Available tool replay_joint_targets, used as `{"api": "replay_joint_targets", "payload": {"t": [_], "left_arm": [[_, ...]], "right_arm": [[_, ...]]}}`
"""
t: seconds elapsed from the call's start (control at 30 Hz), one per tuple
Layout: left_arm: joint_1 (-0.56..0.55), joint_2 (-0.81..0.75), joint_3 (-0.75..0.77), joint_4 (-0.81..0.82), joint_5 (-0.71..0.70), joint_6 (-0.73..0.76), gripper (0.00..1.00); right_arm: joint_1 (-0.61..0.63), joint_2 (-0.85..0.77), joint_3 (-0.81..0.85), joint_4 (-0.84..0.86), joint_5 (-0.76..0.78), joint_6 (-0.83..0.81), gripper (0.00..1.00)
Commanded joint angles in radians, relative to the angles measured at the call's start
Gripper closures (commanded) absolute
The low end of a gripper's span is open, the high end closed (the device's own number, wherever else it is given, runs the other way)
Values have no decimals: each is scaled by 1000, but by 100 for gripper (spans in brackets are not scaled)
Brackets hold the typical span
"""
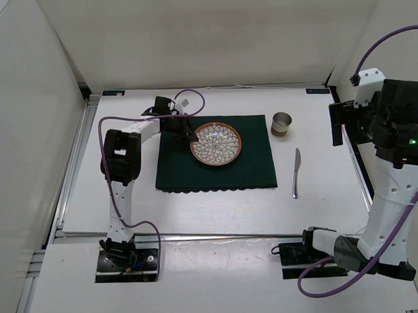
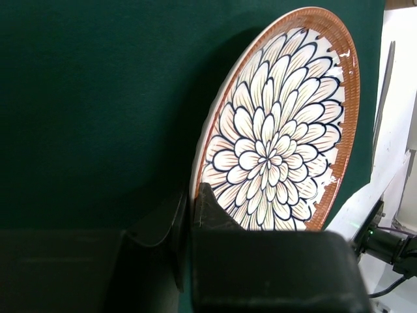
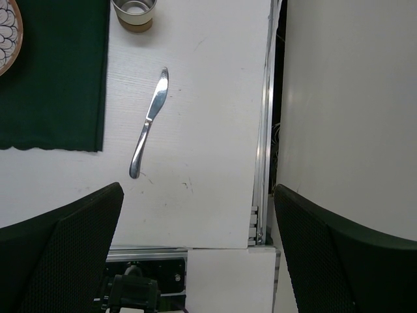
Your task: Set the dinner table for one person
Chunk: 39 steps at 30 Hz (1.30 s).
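A round plate [image 1: 216, 143] with a blue-and-white petal pattern and brown rim lies over the middle of a dark green placemat [image 1: 216, 173] on the white dinner table [image 1: 320, 201]. My left gripper [image 1: 189, 136] is at the plate's left rim. In the left wrist view the plate [image 2: 280, 130] fills the right half, and my left gripper [image 2: 189, 195] is shut on its rim, one finger above and one below. My right gripper [image 1: 337, 124] hangs raised over the table's right edge. In its wrist view my right gripper [image 3: 195, 195] is open and holds nothing.
A silver knife [image 1: 296, 173] lies on the table to the right of the placemat, also seen as the knife [image 3: 148, 124] in the right wrist view. A small metal cup [image 1: 281, 123] stands at the placemat's far right corner. White walls enclose the table on three sides.
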Motion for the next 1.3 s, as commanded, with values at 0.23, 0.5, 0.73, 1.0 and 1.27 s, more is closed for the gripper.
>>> {"api": "replay_joint_targets", "payload": {"t": [0.23,0.5,0.73,1.0,1.27], "left_arm": [[26,-29,1,48,-59,27,32],[26,-142,-25,48,-93,27,0],[37,-332,144,-223,-418,218,0],[169,-529,1,-366,-857,412,0],[268,-667,-119,-418,-969,421,0]], "right_arm": [[-4,1,14,-96,-25,8,0],[-4,32,-34,-77,-90,-6,0],[-4,254,-96,-32,-165,-96,11],[143,532,-23,315,-89,-126,18],[176,877,275,328,-213,-134,19]]}}
